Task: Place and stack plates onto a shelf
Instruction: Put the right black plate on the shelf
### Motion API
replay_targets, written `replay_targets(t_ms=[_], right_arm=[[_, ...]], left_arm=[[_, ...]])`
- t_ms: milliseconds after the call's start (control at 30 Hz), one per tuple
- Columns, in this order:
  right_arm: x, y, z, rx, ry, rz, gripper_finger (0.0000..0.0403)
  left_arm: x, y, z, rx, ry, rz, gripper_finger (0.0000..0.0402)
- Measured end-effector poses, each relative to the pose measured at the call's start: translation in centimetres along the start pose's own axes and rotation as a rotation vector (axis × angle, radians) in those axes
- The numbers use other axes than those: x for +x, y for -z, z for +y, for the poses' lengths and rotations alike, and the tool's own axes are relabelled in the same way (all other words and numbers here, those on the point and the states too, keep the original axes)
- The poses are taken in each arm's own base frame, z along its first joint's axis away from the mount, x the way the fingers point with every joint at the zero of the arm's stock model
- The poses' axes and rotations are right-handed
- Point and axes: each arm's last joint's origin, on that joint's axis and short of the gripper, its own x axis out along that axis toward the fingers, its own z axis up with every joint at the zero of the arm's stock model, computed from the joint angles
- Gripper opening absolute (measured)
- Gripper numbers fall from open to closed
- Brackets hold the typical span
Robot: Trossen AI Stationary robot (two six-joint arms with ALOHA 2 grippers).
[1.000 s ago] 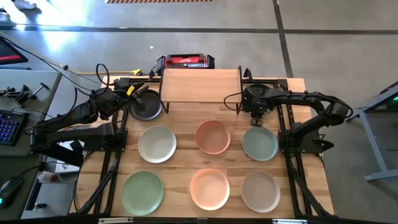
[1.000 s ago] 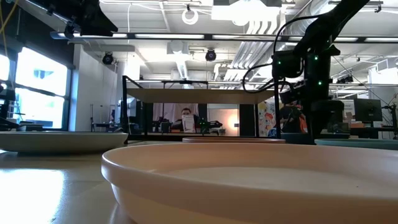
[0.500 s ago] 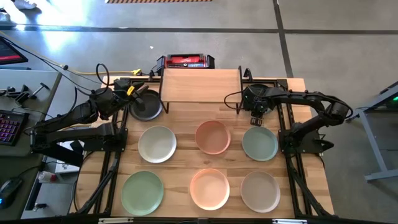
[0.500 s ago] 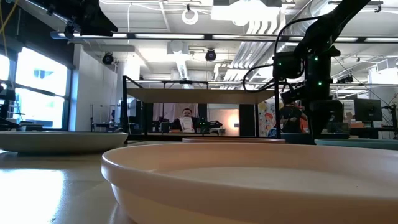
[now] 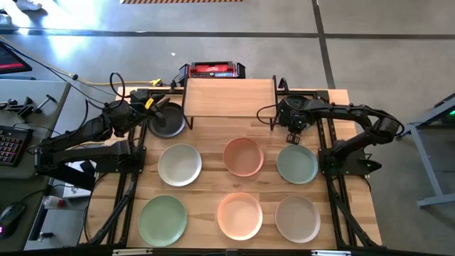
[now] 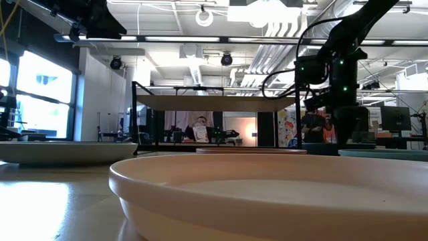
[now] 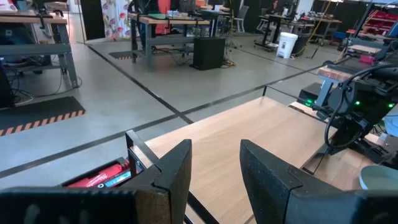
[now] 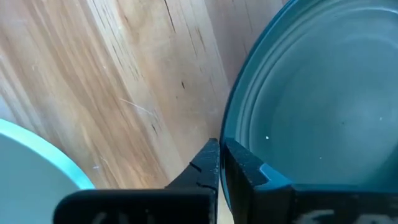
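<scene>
Pale green plate sits at right centre of the high view, the right gripper shut at its far rim, fingers pressed together. Shelf lies up-left. Left gripper waits spread, top left.

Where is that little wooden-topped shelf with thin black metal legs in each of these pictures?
High view: wooden-topped shelf, top centre.
Low view: mid-picture, its top seen edge-on.
Left wrist view: its top fills the middle.
Right wrist view: not in it.
Shared landmark: red-and-black box just behind it.
</scene>
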Motion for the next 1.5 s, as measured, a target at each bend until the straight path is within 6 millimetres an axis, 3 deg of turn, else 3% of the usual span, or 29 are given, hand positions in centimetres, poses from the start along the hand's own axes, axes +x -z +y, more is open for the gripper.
replay_targets(t_ms=[567,967,1300,1500], right_arm=[[-3.0,2.1,0.4,0.071,-0.022,-0.044,0.0],[-6.1,1.8,0.0,0.079,-0.052,-0.16,0.0],[-5.9,2.0,0.2,0.076,-0.089,-0.139,0.0002],[-5.9,2.7,0.4,0.055,-0.11,-0.066,0.0048]], left_arm=[[0.0,0.0,0.0,0.0,0.0,-0.001,0.0126],[0.0,0.0,0.0,0.0,0.0,-0.001,0.0126],[0.0,0.0,0.0,0.0,0.0,-0.001,0.0126],[0.0,0.0,0.0,-0.014,0.001,-0.003,0.0126]])
